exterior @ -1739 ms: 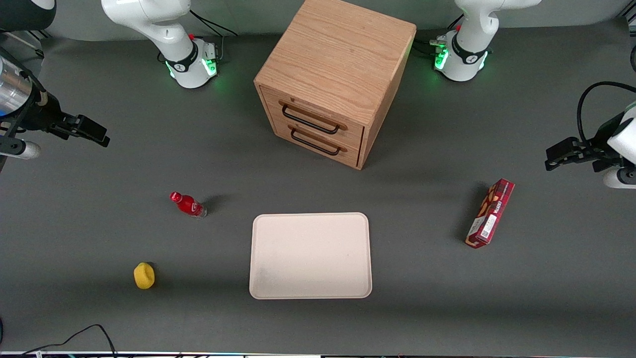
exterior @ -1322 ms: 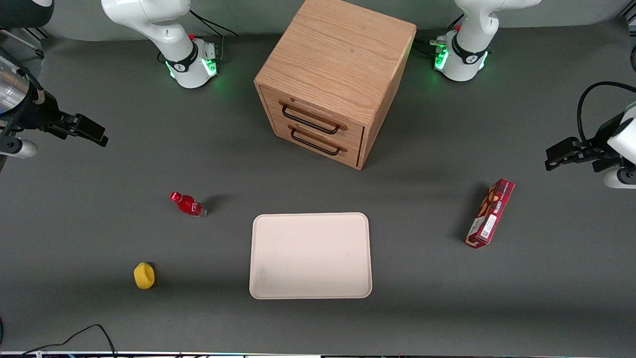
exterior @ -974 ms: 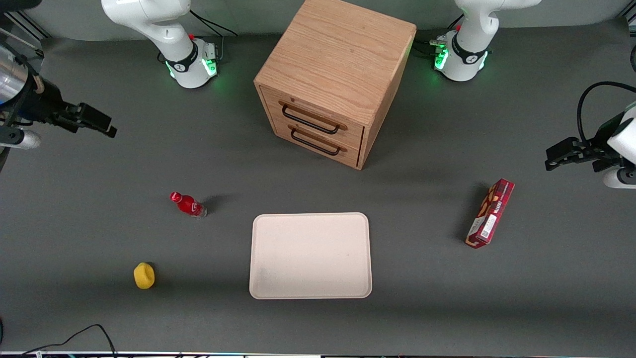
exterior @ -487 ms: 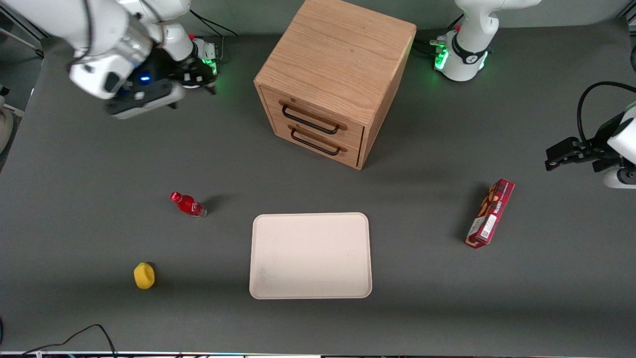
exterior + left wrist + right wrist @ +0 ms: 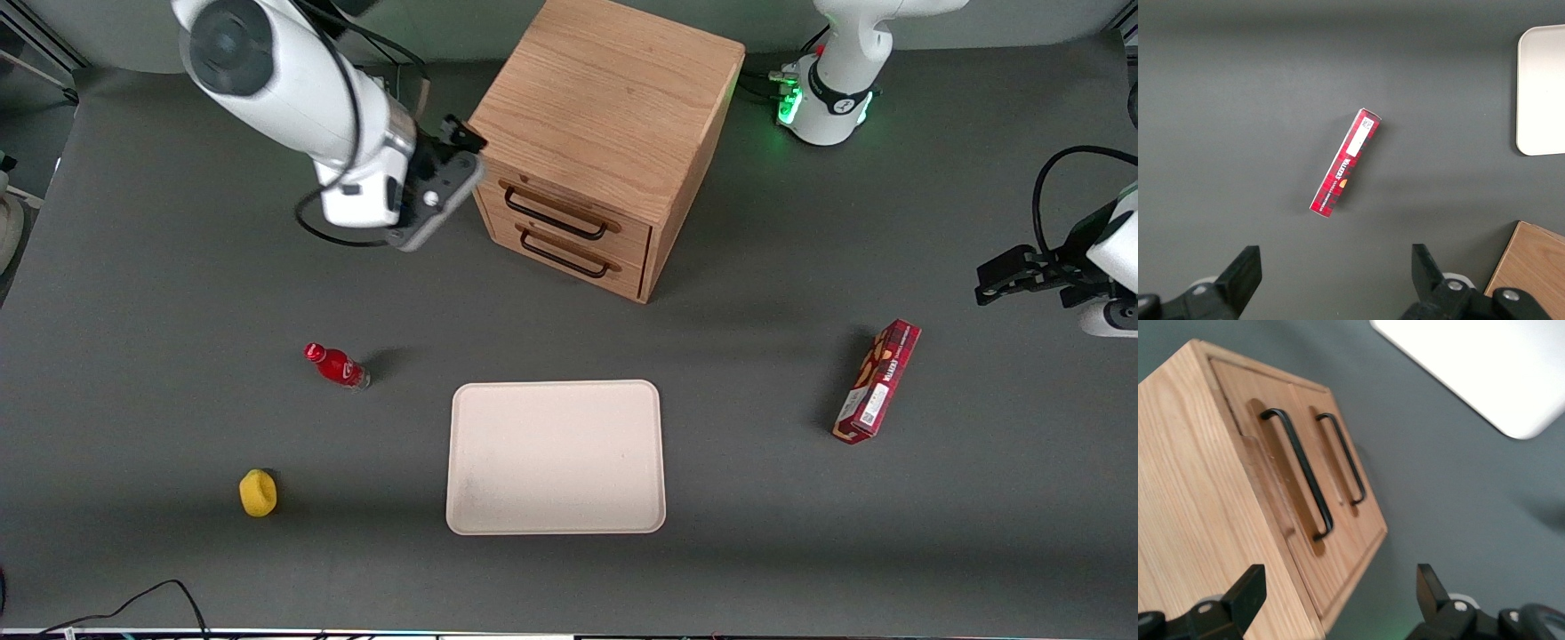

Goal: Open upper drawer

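Note:
The wooden cabinet [image 5: 605,107] stands toward the back middle of the table, its two light-oak drawers facing the front camera. The upper drawer [image 5: 569,206] is shut, and its black bar handle [image 5: 556,214] [image 5: 1298,473] stands out from its front. The lower drawer [image 5: 573,258], with an identical handle [image 5: 1341,457], is shut too. My gripper [image 5: 460,138] [image 5: 1338,593] hangs beside the cabinet's front corner toward the working arm's end. It is open, holds nothing, and stays clear of the upper handle. In the right wrist view its fingers [image 5: 1248,593] straddle the cabinet's front edge.
A cream tray [image 5: 556,458] [image 5: 1471,367] lies nearer the front camera than the cabinet. A red bottle [image 5: 336,365] and a yellow object [image 5: 258,492] sit toward the working arm's end. A red box [image 5: 877,380] [image 5: 1345,163] lies toward the parked arm's end.
My arm has swung in from the table's edge at the working arm's end to the cabinet's front corner. The gripper now faces the drawer fronts. Both drawers have stayed shut.

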